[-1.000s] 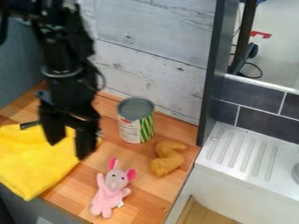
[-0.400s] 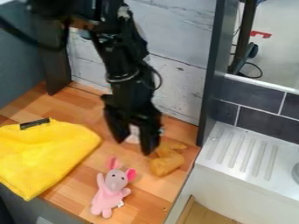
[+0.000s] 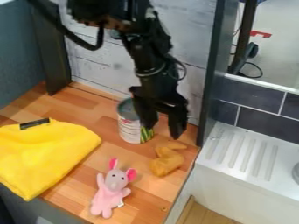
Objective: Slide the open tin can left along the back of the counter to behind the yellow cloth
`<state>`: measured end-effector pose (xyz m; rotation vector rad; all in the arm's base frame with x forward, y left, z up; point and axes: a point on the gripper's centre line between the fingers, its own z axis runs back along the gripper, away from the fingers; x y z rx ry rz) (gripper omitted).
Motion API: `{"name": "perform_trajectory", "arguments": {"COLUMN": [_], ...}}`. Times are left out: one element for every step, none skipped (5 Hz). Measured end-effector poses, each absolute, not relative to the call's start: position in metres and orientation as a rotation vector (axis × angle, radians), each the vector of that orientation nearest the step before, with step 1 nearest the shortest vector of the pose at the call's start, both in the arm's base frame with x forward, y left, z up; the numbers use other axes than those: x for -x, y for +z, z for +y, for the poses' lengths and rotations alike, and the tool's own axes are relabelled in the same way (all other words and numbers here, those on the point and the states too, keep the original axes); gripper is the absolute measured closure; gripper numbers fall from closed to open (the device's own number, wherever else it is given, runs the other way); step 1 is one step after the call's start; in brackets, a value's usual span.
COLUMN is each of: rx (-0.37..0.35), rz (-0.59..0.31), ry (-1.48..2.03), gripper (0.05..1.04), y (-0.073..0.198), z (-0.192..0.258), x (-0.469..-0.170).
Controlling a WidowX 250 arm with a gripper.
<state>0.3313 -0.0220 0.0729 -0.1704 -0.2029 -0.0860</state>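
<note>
Black tool (image 3: pixel 162 132), 2 fingers (image 3: pixel 177 124) apart, near can (image 3: pixel 130 129), tan toy (image 3: pixel 168 162).

The wooden surface (image 3: pixel 140 196) bore a folded yellow cloth (image 3: pixel 43 155) at its left, a striped-label can (image 3: pixel 131 127) toward the rear, a curved tan-orange object (image 3: pixel 166 162), and a pink-eared plush mouse (image 3: pixel 111 190) near the front edge.

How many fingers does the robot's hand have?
2: on the hand, one finger partly hides the can, and the other finger is farther right in the picture.
</note>
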Motion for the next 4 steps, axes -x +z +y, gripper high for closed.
{"name": "perform_trajectory", "arguments": {"rx": [0.19,0.218,0.203,0.173], "rz": [-0.214,-0.204,-0.157,-0.125], "ry": [-0.082,-0.079,-0.059,0.052], "gripper": [0.083,0.083,0.083,0.083], "y": [0.07,0.062,0.056,0.054], "z": [-0.025,-0.028,-0.023,0.018], "x": [-0.348,-0.357,-0.355,-0.349]}}
